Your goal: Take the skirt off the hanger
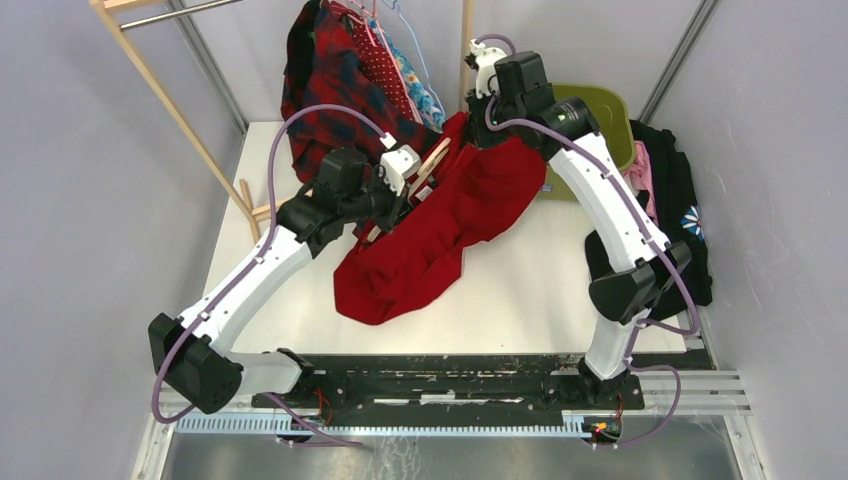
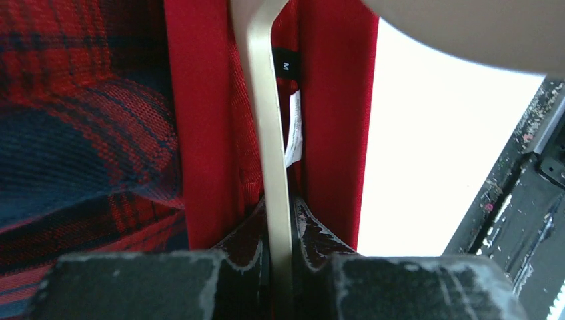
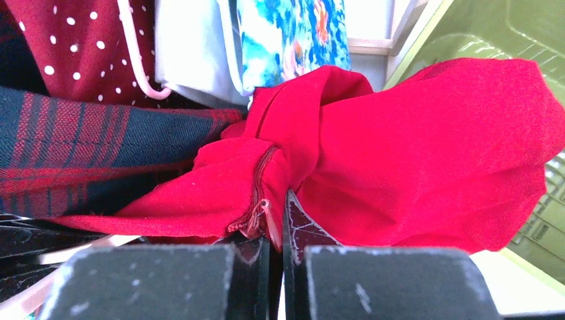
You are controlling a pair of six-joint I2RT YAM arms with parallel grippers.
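Skirt (image 1: 430,250), red, hangs round hanger (image 2: 270,120) and sags onto worktop (image 1: 540,290); left pincer (image 2: 280,223) clamps the hanger's pale bar, right pincer (image 3: 276,220) pinches fabric beside the zip, most of the hanger buried under cloth.

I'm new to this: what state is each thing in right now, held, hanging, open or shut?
skirt: not yet off the hanger, lower end lying on the table.
hanger: tilted, inside the skirt's waist.
left gripper: shut on the hanger.
right gripper: shut on the skirt, by its zipper.
plaid garment: hanging on the rack.
green bin: open on top.
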